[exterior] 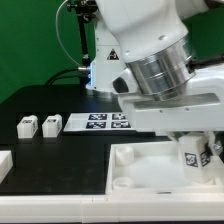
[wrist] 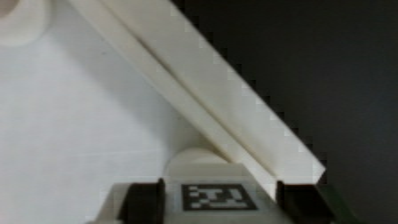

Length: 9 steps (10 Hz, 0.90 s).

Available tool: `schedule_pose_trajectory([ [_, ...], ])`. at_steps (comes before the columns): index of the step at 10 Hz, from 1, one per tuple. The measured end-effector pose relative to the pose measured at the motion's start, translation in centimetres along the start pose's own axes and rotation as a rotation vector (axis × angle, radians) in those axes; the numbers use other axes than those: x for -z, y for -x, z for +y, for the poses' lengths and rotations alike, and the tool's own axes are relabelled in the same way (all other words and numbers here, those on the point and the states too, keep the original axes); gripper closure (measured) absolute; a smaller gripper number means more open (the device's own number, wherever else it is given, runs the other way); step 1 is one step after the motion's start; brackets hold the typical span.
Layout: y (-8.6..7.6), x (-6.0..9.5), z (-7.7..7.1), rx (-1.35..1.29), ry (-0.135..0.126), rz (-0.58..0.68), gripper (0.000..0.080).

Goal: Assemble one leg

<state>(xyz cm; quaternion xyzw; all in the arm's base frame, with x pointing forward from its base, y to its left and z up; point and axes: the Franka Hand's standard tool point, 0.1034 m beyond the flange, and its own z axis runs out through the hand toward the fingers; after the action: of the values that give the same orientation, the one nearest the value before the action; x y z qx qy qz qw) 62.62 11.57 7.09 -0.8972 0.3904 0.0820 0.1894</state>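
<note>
The gripper is clenching a leg between its fingers, holding it upright over the tray near a corner socket. Seating it is still pending, I judge. Two spare legs are lying close together.
</note>
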Motion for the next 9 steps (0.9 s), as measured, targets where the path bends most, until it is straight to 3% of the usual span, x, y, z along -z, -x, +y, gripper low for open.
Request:
schedule_pose_trajectory([
  [4,-0.05,-0.40,0.08,0.003,0.016,0.013,0.0500],
  [5,-0.12,-0.33,0.34,0.103,0.032,0.013,0.0329],
  [6,-0.36,0.00,0.89,0.336,0.075,0.015,0.0192],
  [8,0.45,0.51,0.36,0.723,0.170,0.037,0.0163],
  [9,0.23,0.35,0.62,0.788,0.168,0.027,0.0152],
])
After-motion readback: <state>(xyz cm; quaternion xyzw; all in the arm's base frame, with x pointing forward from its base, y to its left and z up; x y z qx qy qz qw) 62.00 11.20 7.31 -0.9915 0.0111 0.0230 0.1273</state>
